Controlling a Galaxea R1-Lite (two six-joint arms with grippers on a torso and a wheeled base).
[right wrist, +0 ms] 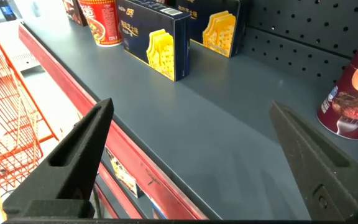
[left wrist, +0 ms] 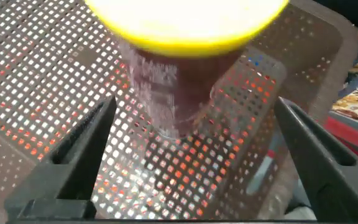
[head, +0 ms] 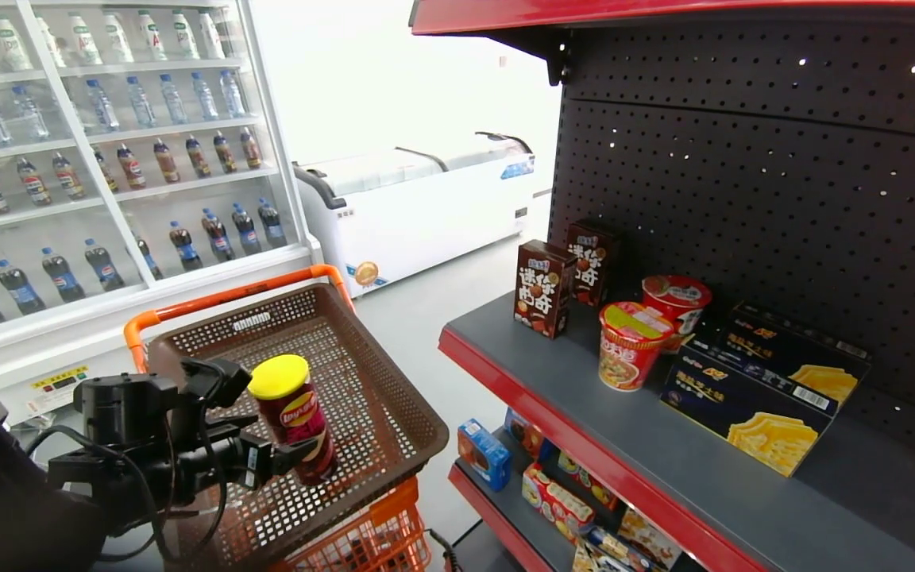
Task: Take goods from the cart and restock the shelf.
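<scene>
The yellow-lidded chip can (head: 296, 417) stands roughly upright in the cart basket (head: 394, 397), squarely between the spread jaws of the left gripper (left wrist: 194, 104), a gap showing on each side. The right gripper (right wrist: 191, 107), jaws also released, hangs over the shelf (head: 600, 429), so the left arm is far nearer.

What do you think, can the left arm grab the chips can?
Probably yes. The left gripper has its jaws wide open, the can stands upright in the basket right in line with them, and nothing sits between.
</scene>
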